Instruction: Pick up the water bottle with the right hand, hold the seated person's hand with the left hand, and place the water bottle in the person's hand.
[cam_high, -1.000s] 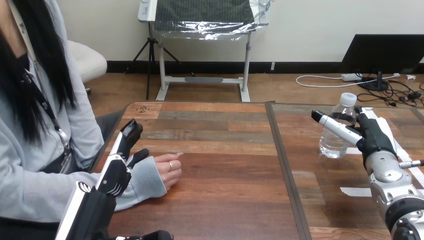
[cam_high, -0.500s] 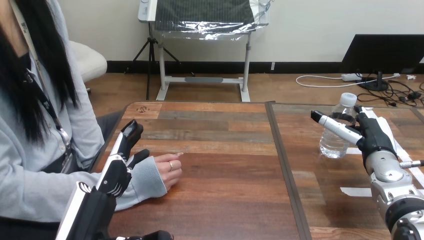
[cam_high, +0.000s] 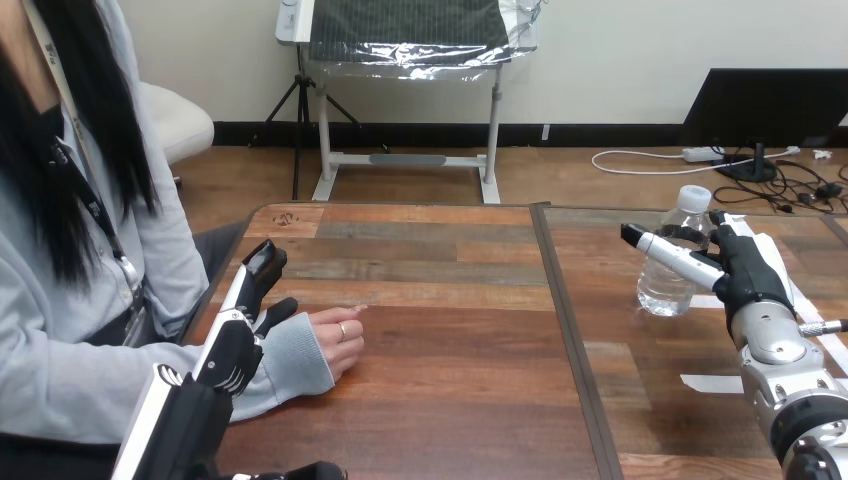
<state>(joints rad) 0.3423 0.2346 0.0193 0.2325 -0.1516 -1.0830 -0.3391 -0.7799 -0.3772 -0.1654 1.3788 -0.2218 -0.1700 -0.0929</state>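
A clear water bottle (cam_high: 668, 285) with a white cap stands upright on the right half of the table. My right hand (cam_high: 748, 272) is at its right side, open. The straight thumb (cam_high: 672, 255) crosses the bottle's front and the fingers reach up behind it near the cap. The person's hand (cam_high: 336, 340) rests palm down on the table at the left, in a light blue sleeve. My left hand (cam_high: 238, 335) is held open in the air above that sleeve, fingers straight and pointing away from me, with its thumb (cam_high: 279, 311) above the cuff.
A dark seam (cam_high: 565, 320) splits the wooden table into left and right halves. White tape strips (cam_high: 712, 383) lie on the right half near my right forearm. The person sits close against the table's left edge.
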